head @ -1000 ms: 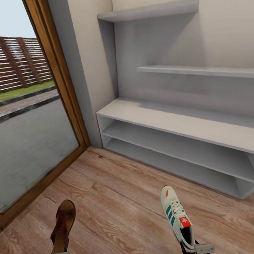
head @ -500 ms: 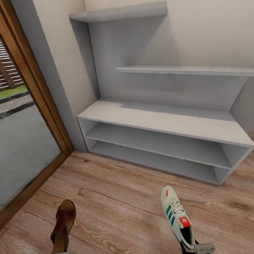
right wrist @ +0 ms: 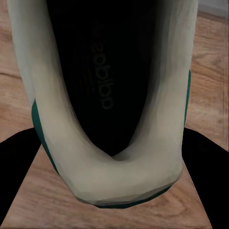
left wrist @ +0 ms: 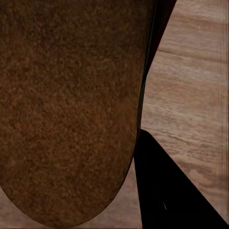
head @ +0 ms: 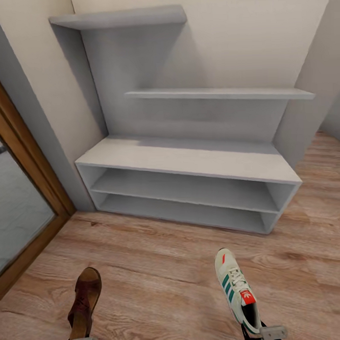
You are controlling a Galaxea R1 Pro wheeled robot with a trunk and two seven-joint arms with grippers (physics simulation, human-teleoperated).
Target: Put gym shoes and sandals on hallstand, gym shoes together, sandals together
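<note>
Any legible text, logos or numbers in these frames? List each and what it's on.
"adidas": printed on the dark insole of the gym shoe, seen in the right wrist view, faint but legible.
Red tongue label on the same gym shoe in the head view: a white mark, too small to read.
Sandal and hallstand: no text.

- Sandal [head: 85, 299]: brown, rough suede-like grain.
- Gym shoe [head: 236, 288]: smooth, matt cream upper.
- Hallstand [head: 189, 162]: matt pale-grey panels.
- Floor [head: 158, 268]: grained, knotted wood planks.

Cream wall [head: 244, 45], wood-framed glass door [head: 24, 194] at left, grey door-side wall strip [head: 36, 125]
</note>
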